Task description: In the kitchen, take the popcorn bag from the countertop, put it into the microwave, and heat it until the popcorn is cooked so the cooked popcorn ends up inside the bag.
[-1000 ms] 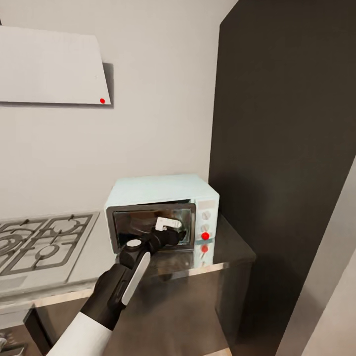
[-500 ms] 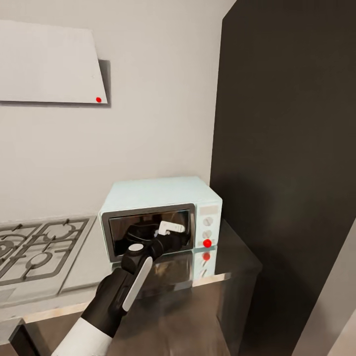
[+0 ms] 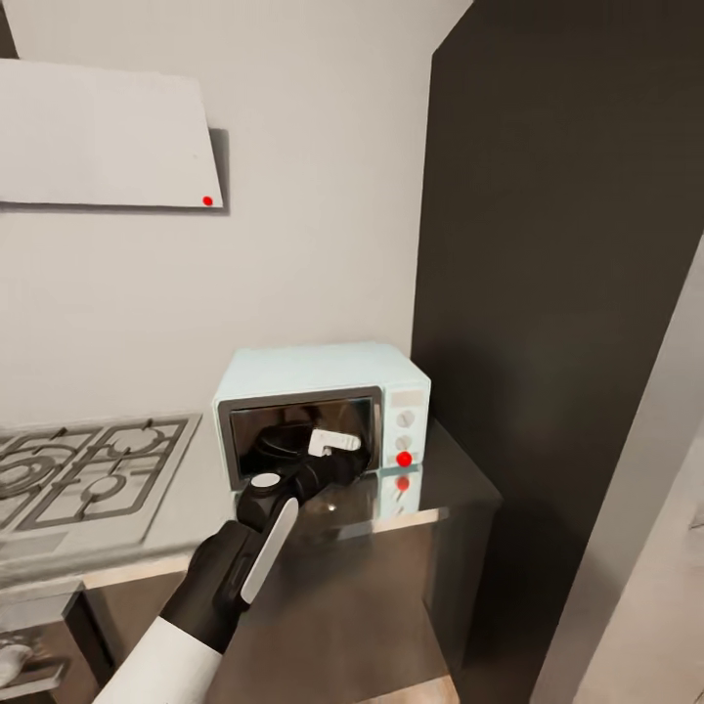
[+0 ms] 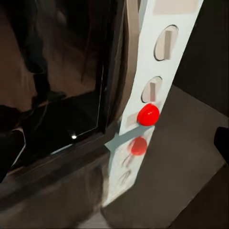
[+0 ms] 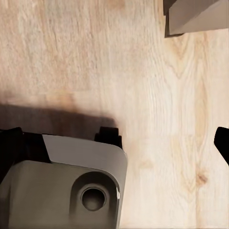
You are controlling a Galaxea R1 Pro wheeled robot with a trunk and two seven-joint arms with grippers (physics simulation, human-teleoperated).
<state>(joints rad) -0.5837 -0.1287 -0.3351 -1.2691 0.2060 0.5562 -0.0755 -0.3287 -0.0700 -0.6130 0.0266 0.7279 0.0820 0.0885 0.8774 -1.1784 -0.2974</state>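
The pale blue microwave (image 3: pixel 323 376) stands on the grey glossy countertop (image 3: pixel 460 494), against the wall. Its dark glass door (image 3: pixel 293 435) is closed and mirrors my arm. My left gripper (image 3: pixel 350 465) hovers just in front of the door's lower right corner, open and holding nothing. In the left wrist view the control strip (image 4: pixel 160 62) shows two white knobs and the red dot (image 4: pixel 148 114), with my dark fingertips (image 4: pixel 222 140) at the picture's edges. The popcorn bag is hidden. My right gripper (image 5: pixel 117 143) hangs open over the pale wood floor (image 5: pixel 157 95).
A gas hob (image 3: pixel 78 474) lies left of the microwave, under a white hood (image 3: pixel 98 132) with a red dot. A tall dark cabinet (image 3: pixel 557 293) rises right beside the microwave. The robot's grey base (image 5: pixel 62 186) shows beneath the right gripper.
The head view has swayed left and back right, so the whole picture shifted. My left gripper stays at the microwave door's lower right corner.
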